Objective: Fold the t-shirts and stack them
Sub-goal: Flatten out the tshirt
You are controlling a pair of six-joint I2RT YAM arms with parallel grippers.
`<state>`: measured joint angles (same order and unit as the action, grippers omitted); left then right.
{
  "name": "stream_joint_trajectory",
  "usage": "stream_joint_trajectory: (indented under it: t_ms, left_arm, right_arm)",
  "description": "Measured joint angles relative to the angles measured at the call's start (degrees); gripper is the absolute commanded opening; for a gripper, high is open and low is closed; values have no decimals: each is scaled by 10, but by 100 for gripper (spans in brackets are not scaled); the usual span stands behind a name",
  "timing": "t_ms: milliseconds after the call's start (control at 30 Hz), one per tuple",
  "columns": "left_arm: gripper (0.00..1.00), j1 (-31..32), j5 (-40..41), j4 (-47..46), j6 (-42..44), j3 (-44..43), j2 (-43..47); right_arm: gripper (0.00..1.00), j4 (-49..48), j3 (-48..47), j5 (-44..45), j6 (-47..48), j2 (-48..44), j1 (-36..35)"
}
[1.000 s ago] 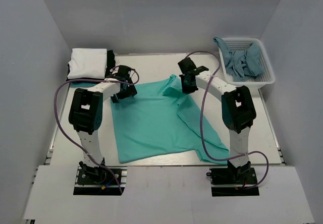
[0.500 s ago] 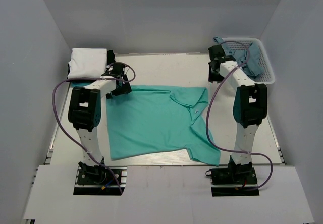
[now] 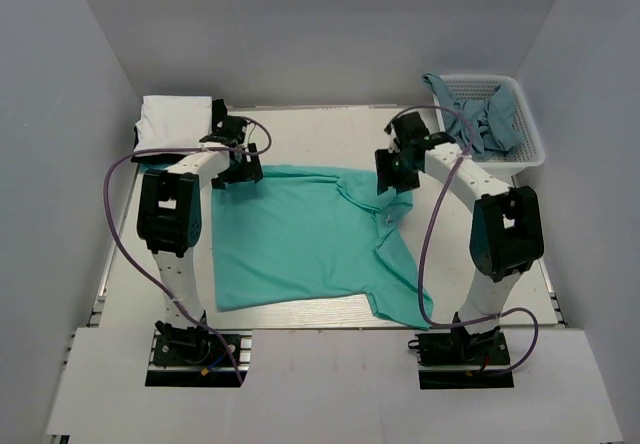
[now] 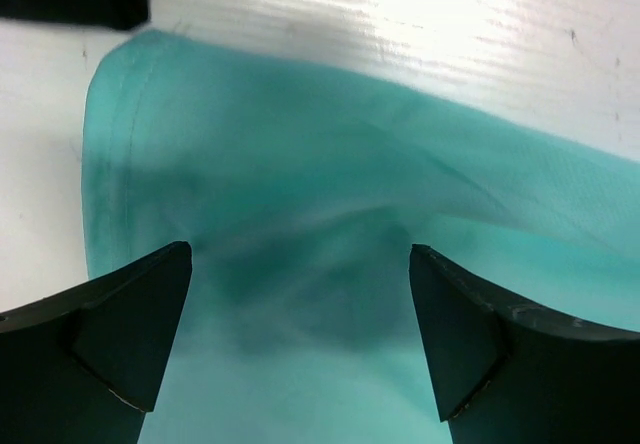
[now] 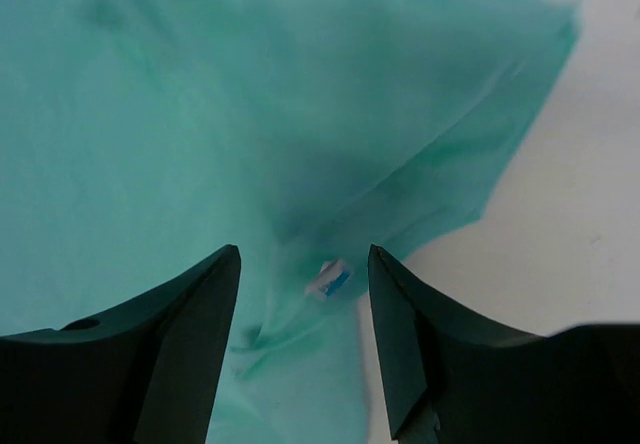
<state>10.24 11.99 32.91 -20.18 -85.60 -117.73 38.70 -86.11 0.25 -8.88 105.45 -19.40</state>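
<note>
Now my left claw (image 4: 300,299) hangs spread over the far left corner of the green shirt (image 3: 300,249). My right claw (image 5: 303,289) gapes over its collar, with the neck label (image 5: 330,280) between the fingers. It lies mostly flat on the bench (image 3: 320,129), its right side rumpled. A folded white shirt (image 3: 175,124) sits far left.

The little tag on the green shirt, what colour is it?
The tag is white with some blue, seen best in the right wrist view.
</note>
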Motion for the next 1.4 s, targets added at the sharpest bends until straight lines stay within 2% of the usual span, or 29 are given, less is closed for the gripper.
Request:
stream_joint_trajectory:
  t_ms: [33, 200, 333, 500, 567, 633, 667, 767, 800, 1200, 1267, 1400]
  left_arm:
    - [100, 0, -2, 6, 0, 0, 4]
    - [100, 4, -21, 21, -13, 20, 50]
    - [100, 5, -39, 11, -27, 67, 89]
    - [100, 5, -47, 14, -36, 83, 91]
    - [100, 5, -47, 13, -39, 85, 91]
    - [100, 5, -47, 11, -41, 89, 91]
    - [100, 5, -47, 11, -43, 93, 91]
    - [100, 4, -47, 10, -45, 101, 91]
    - [100, 4, -47, 10, -47, 101, 91]
    - [100, 4, -47, -4, -50, 103, 91]
    - [100, 4, -47, -7, -50, 103, 90]
    - [100, 4, -40, -12, -49, 106, 78]
  right_arm:
    - [64, -2, 28, -16, -8, -12, -6]
    - [64, -8, 116, -56, -26, -36, -12]
    - [64, -21, 109, -74, -28, -19, -14]
    - [60, -39, 72, -87, -31, 31, -17]
    - [53, -40, 56, -88, -32, 49, -17]
    - [51, -40, 45, -86, -33, 62, -20]
    - [37, -39, 39, -80, -34, 67, -21]
    - [7, -34, 30, -59, -33, 75, -25]
    - [0, -32, 30, -52, -33, 75, -25]
    - [0, -18, 7, -18, -46, 74, -31]
    - [0, 7, -56, -7, -54, 86, -31]
    - [0, 19, -247, 17, -84, 144, -23]
